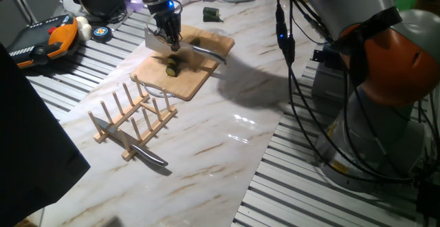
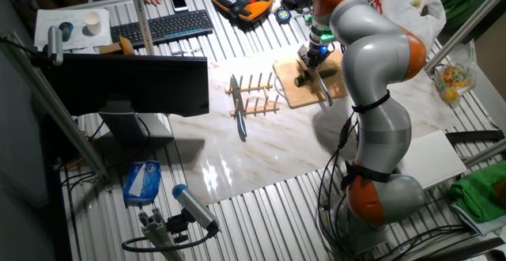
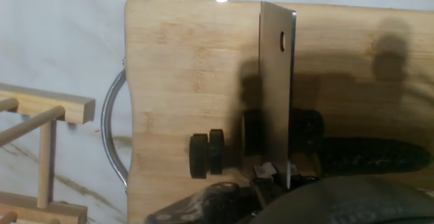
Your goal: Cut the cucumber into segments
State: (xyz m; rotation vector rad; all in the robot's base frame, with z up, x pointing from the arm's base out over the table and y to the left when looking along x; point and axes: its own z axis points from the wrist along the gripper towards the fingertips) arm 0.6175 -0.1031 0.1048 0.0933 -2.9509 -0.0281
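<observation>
Blade [image 3: 277,95] gripped vertical in end effector [image 1: 167,40] | set across cucumber [image 3: 366,155] below, for square cut | segments [image 3: 207,154] lie left, on board [image 3: 183,68]

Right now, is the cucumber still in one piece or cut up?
Cut up. In the hand view, two thin slices stand apart from the cucumber on the wooden board, with the knife blade between.

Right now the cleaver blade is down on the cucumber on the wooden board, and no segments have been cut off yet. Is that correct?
Not quite. The cleaver is on the cucumber on the wooden board, but the hand view shows two thin segments already cut, lying apart from the rest to the blade's left. The gripper holds the cleaver.
</observation>
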